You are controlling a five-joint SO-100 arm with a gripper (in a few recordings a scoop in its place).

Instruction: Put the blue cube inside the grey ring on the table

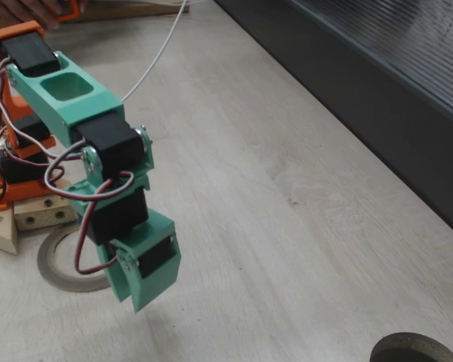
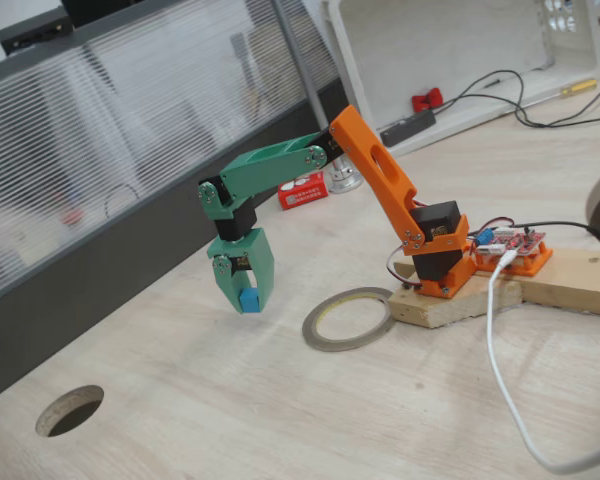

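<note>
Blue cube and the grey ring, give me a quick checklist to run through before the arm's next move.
1. Grip: the blue cube sits between the gripper fingers, ok.
2. Cube lifted clear of the table: ok.
3. Gripper above the grey ring: not ok, it hangs to the ring's left in a fixed view.
4. Ring opening free: ok.
5. Ring lying flat: ok.
6. Grip centred on the cube: cannot tell.

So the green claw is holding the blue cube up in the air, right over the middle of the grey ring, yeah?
Not quite. The green claw does hold the blue cube up in the air, but off to one side of the grey ring, not over its middle. The fixed view from the side shows the cube left of the ring.
</note>
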